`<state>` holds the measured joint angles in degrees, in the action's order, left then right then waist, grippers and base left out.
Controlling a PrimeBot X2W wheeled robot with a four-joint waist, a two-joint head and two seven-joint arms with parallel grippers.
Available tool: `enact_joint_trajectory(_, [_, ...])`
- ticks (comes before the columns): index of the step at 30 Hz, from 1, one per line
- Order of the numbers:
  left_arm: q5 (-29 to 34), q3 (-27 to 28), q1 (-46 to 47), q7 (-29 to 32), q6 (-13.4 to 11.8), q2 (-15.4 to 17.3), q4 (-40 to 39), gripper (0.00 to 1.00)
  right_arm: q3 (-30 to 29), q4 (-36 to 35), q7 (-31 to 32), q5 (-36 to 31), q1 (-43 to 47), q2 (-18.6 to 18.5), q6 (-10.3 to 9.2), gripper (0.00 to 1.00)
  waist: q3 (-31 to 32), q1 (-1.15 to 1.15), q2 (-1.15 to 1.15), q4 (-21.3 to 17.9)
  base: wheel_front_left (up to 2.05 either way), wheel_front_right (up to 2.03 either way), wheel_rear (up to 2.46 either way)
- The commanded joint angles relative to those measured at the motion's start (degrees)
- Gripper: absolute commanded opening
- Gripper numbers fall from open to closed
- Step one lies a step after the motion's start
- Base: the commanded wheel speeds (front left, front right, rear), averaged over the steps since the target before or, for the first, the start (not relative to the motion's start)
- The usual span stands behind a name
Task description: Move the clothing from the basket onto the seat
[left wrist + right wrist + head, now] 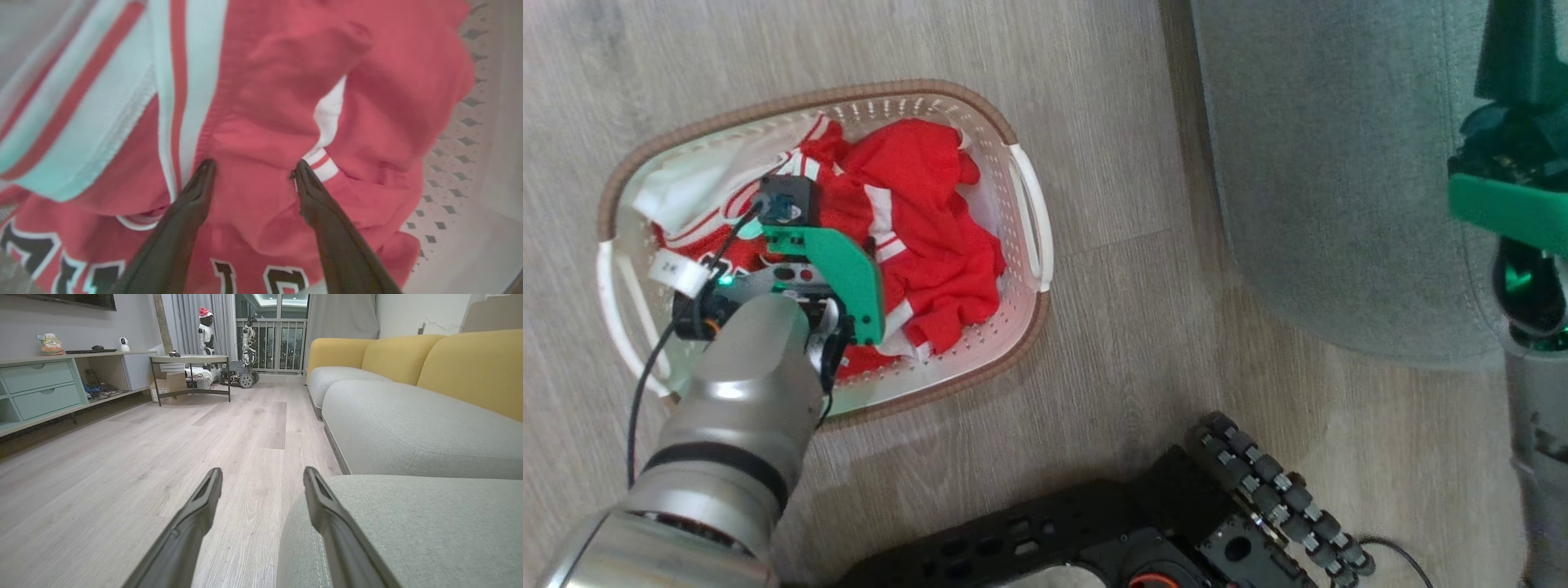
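Ahead of left gripper (254,163): red clothing (261,102), touching.
Right of it: basket (461,163) wall, near.
Ahead of right gripper (262,471): open floor (163,457).
Right of it: seat (408,522), just beside.

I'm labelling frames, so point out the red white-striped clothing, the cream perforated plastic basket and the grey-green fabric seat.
red white-striped clothing (931,204): head view, middle fold.
cream perforated plastic basket (890,88): head view, brown rim.
grey-green fabric seat (1323,163): head view, bare top.

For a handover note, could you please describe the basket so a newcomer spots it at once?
On the wooden floor, left of the grey-green seat, stands the basket. Its cream perforated walls, brown rim and red clothing inside mark it.
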<state>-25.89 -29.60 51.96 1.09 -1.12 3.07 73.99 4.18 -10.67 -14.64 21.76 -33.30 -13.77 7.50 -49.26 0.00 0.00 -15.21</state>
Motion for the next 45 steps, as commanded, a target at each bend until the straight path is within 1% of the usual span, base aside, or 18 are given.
enact_joint_trajectory(1, [0.31, 0.38, -0.12, 0.37, -0.46, 1.42, -0.27, 1.00, 0.48, -2.22, -0.36, 0.60, 0.48, -0.10, -0.01, 1.00, -0.87, 0.00, 0.00, -0.55, 0.00, 0.00, 0.00])
enact_joint_trajectory(10, [0.50, -0.59, 1.40, 2.31, -1.10, 2.39, -0.10, 1.00, 0.28, -3.09, -0.36, 0.67, -0.10, -0.19, -0.01, 1.00, -3.73, 0.00, 0.00, -1.40, 0.00, 0.00, 0.00])
enact_joint_trajectory(12, [0.50, -0.84, 1.59, 2.92, -0.96, 2.43, -0.08, 1.00, 0.45, -3.12, -0.36, 0.65, -0.20, -0.12, -0.01, 1.00, -3.94, 0.00, 0.00, -1.51, 0.00, 0.00, 0.00])
enact_joint_trajectory(15, [0.56, -1.51, 1.45, 5.80, -0.31, 2.42, -0.06, 1.00, 0.72, -3.11, -0.36, 0.61, -0.33, -0.10, -0.01, 1.00, -4.02, 0.00, 0.00, -1.60, 0.00, 0.00, 0.00])
enact_joint_trajectory(16, [0.51, -1.62, 1.50, 6.48, -0.18, 2.45, -0.06, 0.95, 0.79, -3.07, -0.36, 0.60, -0.35, -0.12, -0.01, 1.00, -3.98, 0.00, 0.00, -1.61, 0.00, 0.00, 0.00])
enact_joint_trajectory(17, [0.40, -1.73, 1.65, 6.05, 0.15, 2.46, -0.05, 0.49, 0.89, -2.97, -0.36, 0.59, -0.38, -0.19, -0.01, 1.00, -3.80, 0.00, 0.00, -1.58, 0.00, 0.00, 0.00])
enact_joint_trajectory(18, [0.40, -1.83, 1.66, 5.51, 0.37, 2.44, -0.05, 0.23, 0.92, -2.90, -0.36, 0.59, -0.37, -0.23, -0.01, 1.00, -3.66, 0.00, 0.00, -1.54, 0.00, 0.00, 0.00])
enact_joint_trajectory(19, [0.38, -1.91, 1.65, 4.93, 0.59, 2.42, -0.05, 0.01, 0.95, -2.80, -0.36, 0.57, -0.35, -0.25, -0.01, 1.00, -3.46, 0.00, 0.00, -1.49, 0.00, 0.00, 0.00])
enact_joint_trajectory(22, [0.31, -2.23, 1.36, 4.27, 1.10, 2.32, -0.04, 0.00, 1.24, -2.44, -0.36, 0.56, -0.31, -0.23, -0.01, 1.00, -2.65, 0.00, 0.00, -1.29, 0.00, 0.00, 0.00])
enact_joint_trajectory(29, [-0.05, -2.63, -0.22, 2.42, 1.35, 2.01, -0.04, 0.00, 1.87, -1.81, -0.36, 0.61, -0.03, -0.04, -0.01, 1.00, -0.11, 0.00, 0.00, -0.81, 0.00, 0.00, 0.00])
enact_joint_trajectory(32, [-0.29, -2.88, -1.32, 1.61, 1.78, 1.72, -0.04, 0.00, 2.07, -1.29, -0.36, 0.64, 0.42, -0.04, -0.01, 1.00, 2.12, 0.00, 0.00, -0.39, 0.00, 0.00, 0.00])
enact_joint_trajectory(37, [-0.87, -3.32, -3.73, -1.32, 3.27, 1.01, -0.04, 0.00, 2.63, -0.15, -0.36, 0.62, 1.62, -0.16, -0.01, 1.00, 7.29, 0.00, 0.00, 0.89, 0.00, 0.00, 0.00])
enact_joint_trajectory(45, [-2.44, -4.31, -8.28, -8.14, 5.93, -0.04, -0.39, 0.00, 4.20, 2.59, -0.36, 0.60, 4.94, -0.53, -0.01, 1.00, 17.09, 0.00, 0.00, 4.03, 0.00, 0.00, 0.00])
